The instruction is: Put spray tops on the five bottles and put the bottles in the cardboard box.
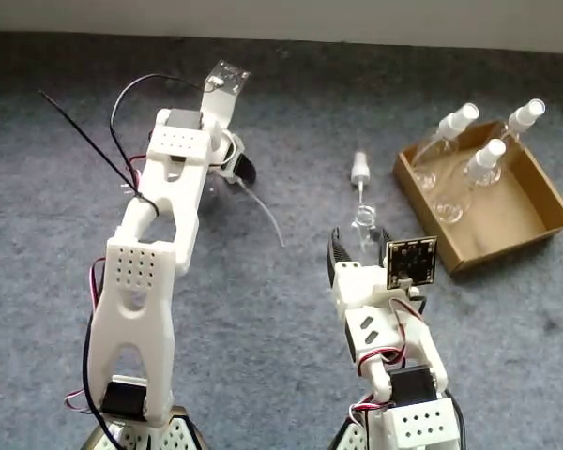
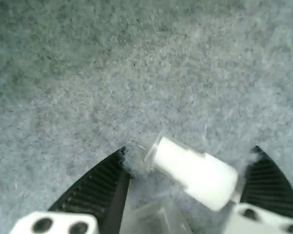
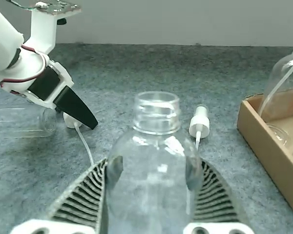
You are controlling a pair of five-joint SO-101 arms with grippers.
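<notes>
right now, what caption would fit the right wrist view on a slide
Right end effector grips an uncapped bottle; a loose spray top lies on the carpet beyond, cardboard box alongside.

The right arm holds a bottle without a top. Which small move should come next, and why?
Probably the left gripper should bring the white plastic spray top at its tip over to the clear round bottle. The jaws of the right gripper clamp that bottle, and its neck is open.

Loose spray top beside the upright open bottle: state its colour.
White spray top, lying beside the upright open bottle; clearest in the right wrist view.
</notes>
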